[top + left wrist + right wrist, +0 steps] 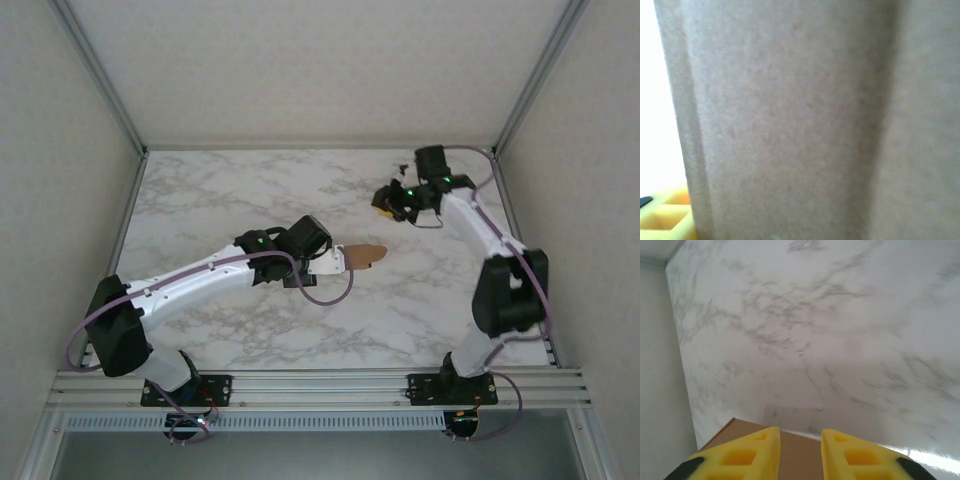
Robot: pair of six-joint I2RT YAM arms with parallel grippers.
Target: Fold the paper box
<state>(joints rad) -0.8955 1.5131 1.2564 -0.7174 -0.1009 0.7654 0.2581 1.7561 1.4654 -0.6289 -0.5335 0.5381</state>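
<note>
The paper box (368,256) is a plain brown cardboard piece sticking out to the right of my left gripper (338,262) over the middle of the table; the gripper appears shut on it. In the left wrist view the paper box (790,120) sits so close that it hides the jaws, and just one yellow finger (665,222) peeks out at the lower left. My right gripper (385,207) hovers further back and to the right. Its yellow fingertips (760,450) stand apart around my right gripper (800,431), with a flat brown corner of the paper box (800,460) showing behind the gap, not pinched.
The marble table (220,190) is fenced by white walls and aluminium posts (100,75) at the left, back and right. The right arm's elbow (510,285) rises near the right wall. Cables loop beside both wrists.
</note>
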